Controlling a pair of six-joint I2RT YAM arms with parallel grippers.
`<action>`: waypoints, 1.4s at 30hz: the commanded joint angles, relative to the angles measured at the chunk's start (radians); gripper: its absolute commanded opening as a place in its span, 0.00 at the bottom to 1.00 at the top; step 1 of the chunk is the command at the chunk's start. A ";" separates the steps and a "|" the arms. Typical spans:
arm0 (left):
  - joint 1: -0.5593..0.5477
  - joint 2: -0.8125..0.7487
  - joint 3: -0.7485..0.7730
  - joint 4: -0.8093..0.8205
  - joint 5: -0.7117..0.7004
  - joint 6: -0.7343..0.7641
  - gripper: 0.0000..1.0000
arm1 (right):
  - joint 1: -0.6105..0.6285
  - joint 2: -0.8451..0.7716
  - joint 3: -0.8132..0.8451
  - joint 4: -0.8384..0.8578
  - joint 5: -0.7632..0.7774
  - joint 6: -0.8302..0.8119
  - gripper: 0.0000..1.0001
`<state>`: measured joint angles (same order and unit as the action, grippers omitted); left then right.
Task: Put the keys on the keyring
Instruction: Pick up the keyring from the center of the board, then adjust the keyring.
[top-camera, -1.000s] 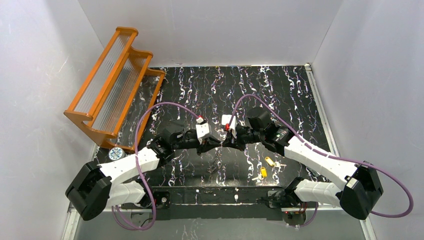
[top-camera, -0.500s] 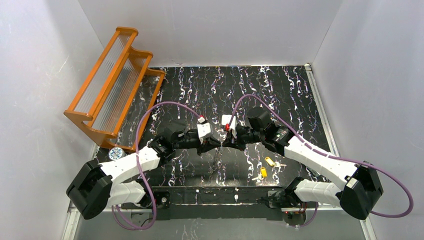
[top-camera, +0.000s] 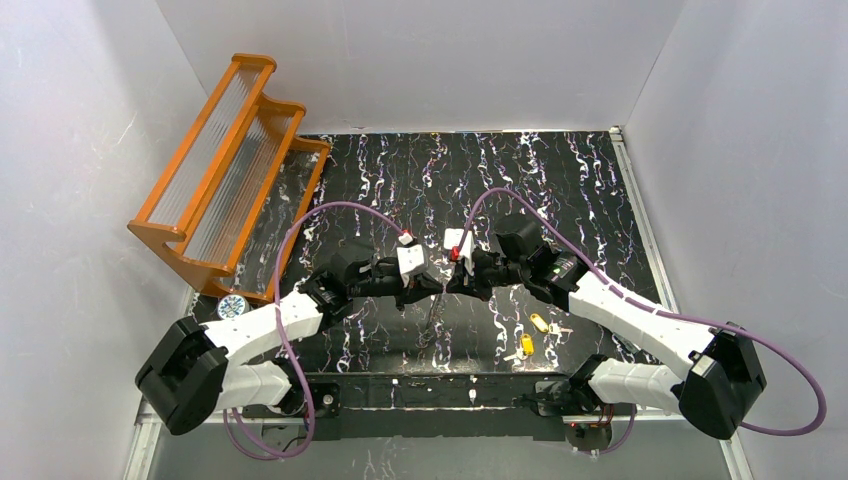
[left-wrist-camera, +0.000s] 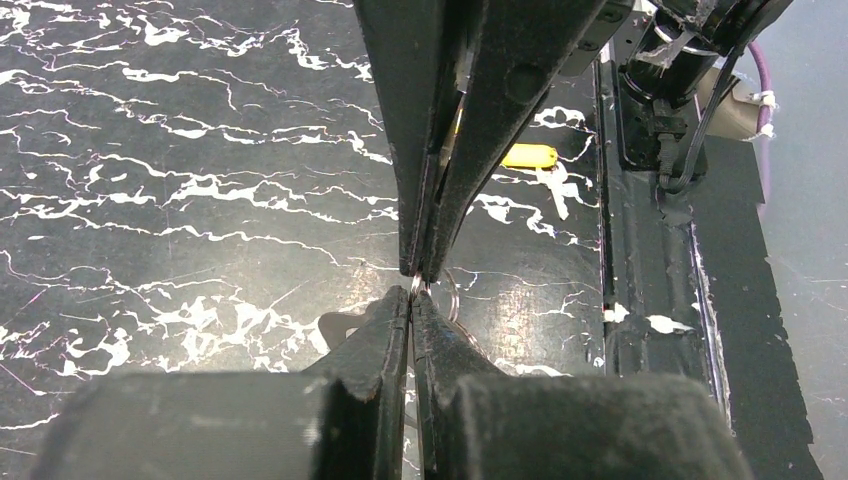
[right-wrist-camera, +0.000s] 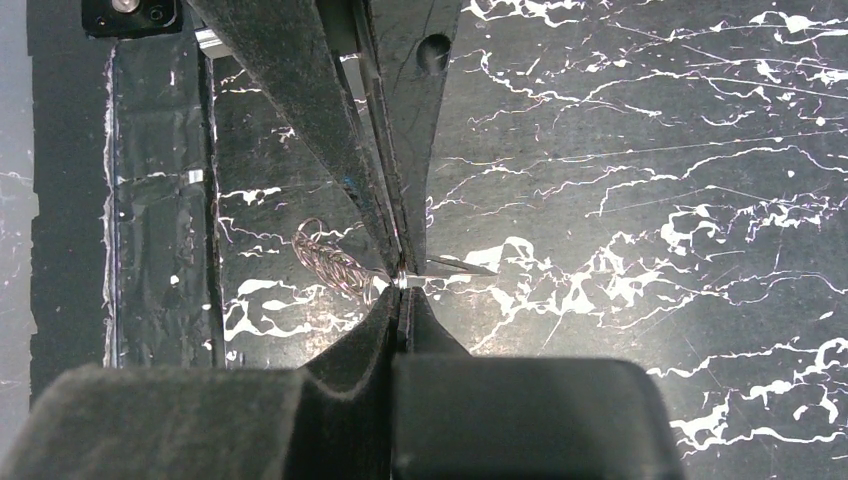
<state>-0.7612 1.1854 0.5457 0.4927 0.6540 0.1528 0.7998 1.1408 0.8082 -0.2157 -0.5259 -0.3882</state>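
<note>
Our left hand (left-wrist-camera: 411, 305) and right hand (right-wrist-camera: 401, 300) meet tip to tip above the bench (top-camera: 600, 200). Each is pinched shut on the keyring (left-wrist-camera: 452, 292) held between them. The keys (top-camera: 540, 323) lie apart from both, toward the bench's near edge.

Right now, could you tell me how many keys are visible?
2. One key lies on the table beside the right arm; the other key lies nearer the front edge.

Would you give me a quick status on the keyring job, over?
Left gripper and right gripper shut tip to tip on keyring. Keys lie loose to the right, unthreaded. No obstruction seen.
</note>
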 joint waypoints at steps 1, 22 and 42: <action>-0.007 -0.035 0.008 0.016 -0.051 -0.014 0.00 | 0.012 -0.015 0.010 0.083 -0.032 0.039 0.14; -0.006 -0.182 -0.151 0.219 -0.135 -0.091 0.00 | -0.025 -0.083 -0.186 0.407 -0.053 0.176 0.64; -0.006 -0.179 -0.161 0.229 -0.144 -0.078 0.00 | -0.027 -0.140 -0.150 0.184 -0.147 0.073 0.25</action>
<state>-0.7624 1.0306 0.3988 0.6807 0.5045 0.0597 0.7742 1.0657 0.6247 -0.0250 -0.6838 -0.2958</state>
